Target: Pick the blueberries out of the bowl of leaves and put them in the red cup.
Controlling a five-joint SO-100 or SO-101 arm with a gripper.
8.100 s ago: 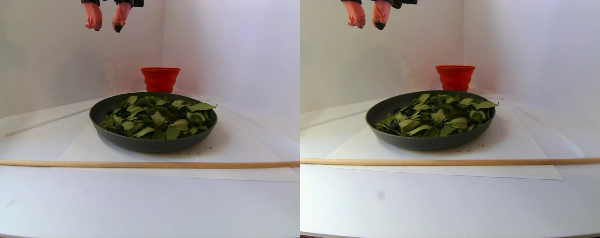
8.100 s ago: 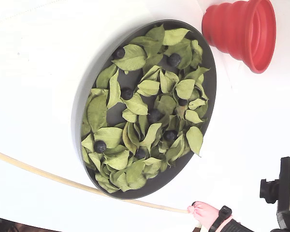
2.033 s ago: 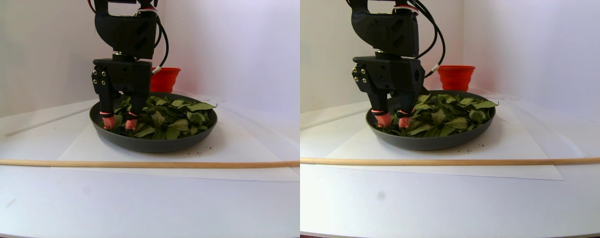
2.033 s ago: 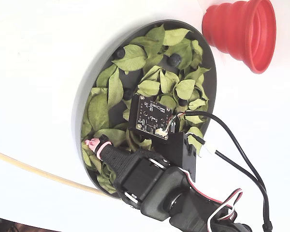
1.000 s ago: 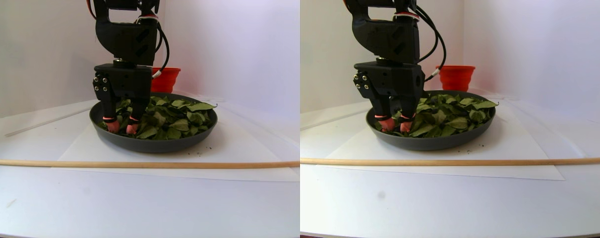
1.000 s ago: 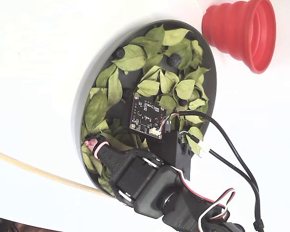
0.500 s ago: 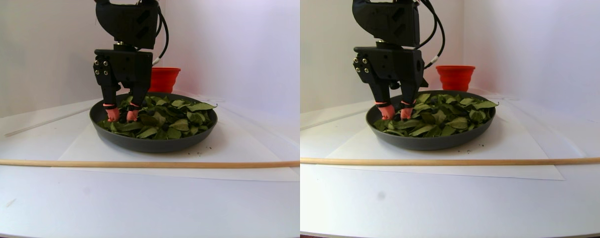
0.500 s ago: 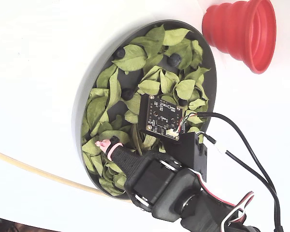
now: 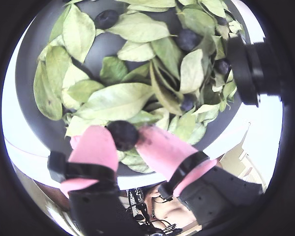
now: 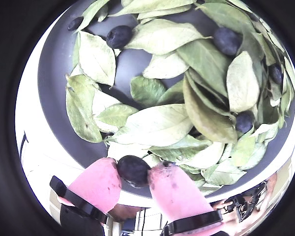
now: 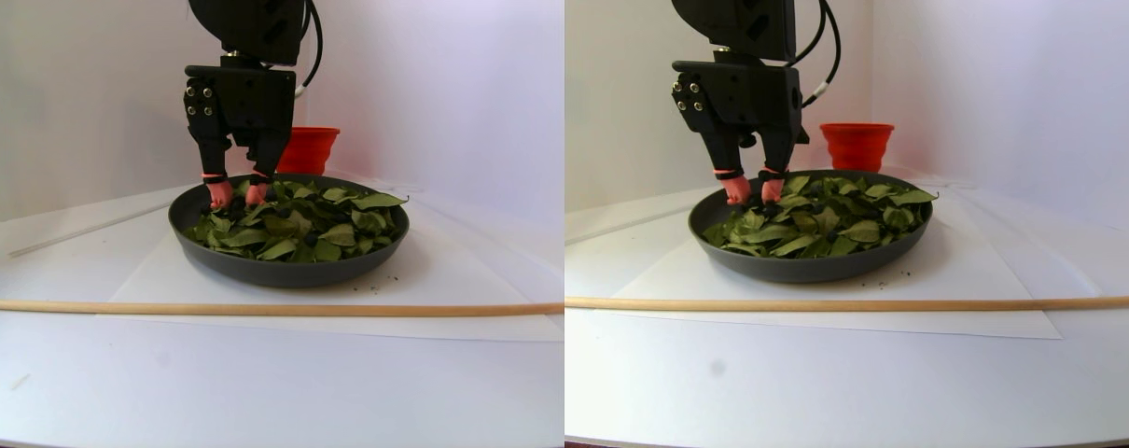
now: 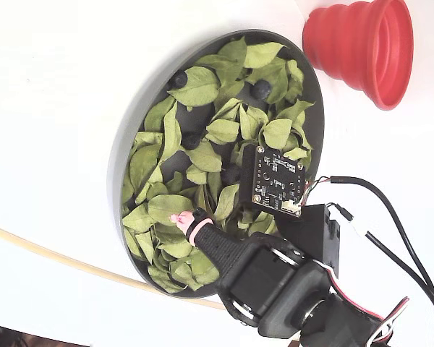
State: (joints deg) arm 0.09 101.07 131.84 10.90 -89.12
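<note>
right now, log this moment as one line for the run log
phase: lift | gripper: shut on berry | position: above leaves in bowl | cup: nothing seen inside | next: likely carry to cup

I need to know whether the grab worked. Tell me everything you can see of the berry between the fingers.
The berry is small, round and dark blue-black with a matte skin. It sits pinched between the two pink fingertips of the gripper, one on each side, in both wrist views. It hangs above the leaves near the bowl's rim; no leaf looks caught with it. It seems whole, not squashed.
</note>
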